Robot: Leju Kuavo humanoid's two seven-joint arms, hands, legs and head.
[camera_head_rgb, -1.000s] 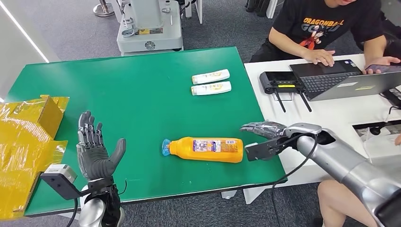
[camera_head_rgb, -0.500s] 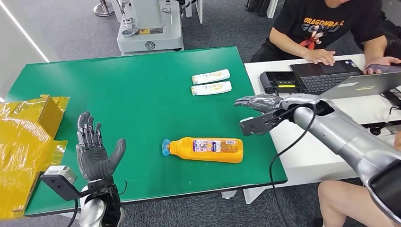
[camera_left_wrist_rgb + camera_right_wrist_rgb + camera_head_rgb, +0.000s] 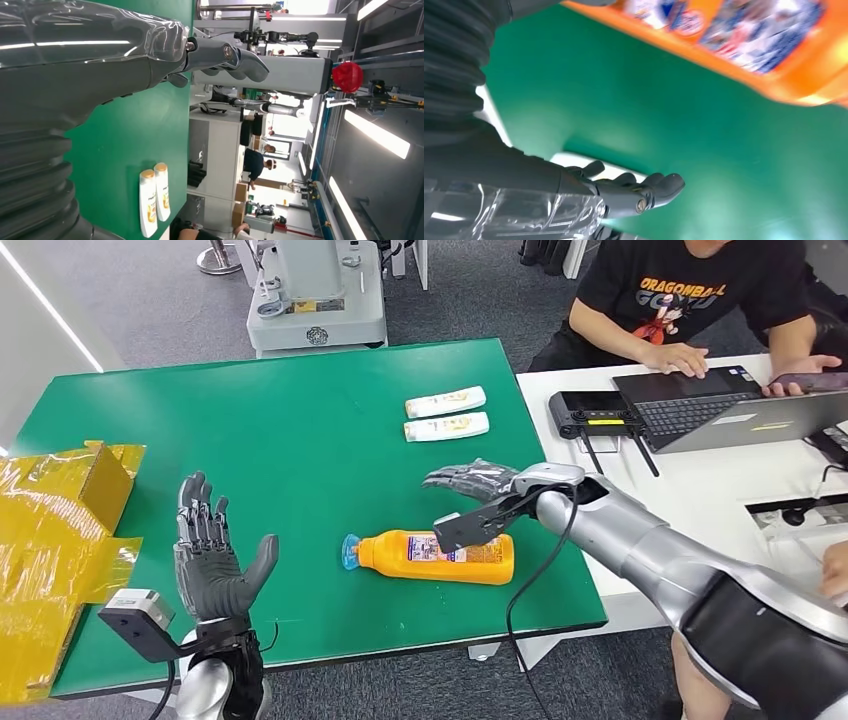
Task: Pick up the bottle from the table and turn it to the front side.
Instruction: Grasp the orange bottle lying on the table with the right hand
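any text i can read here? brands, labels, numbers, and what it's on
"DRAGONBALL": the person's black T-shirt; the line under it is half hidden.
Orange bottle: the label's print is too small in the head view, blurred in the right wrist view.
Two white tubes: their print is too small to read.
Yellow strip on the black controller: unreadable.

You get bright, even overhead light on the green table [image 3: 300,440], and shadows there stay soft and faint. In the left wrist view, long ceiling light strips [image 3: 375,132] blaze white above the table, and glare streaks the left hand [image 3: 100,55]. Near the orange bottle [image 3: 744,40], motion blur smears the whole right wrist view.
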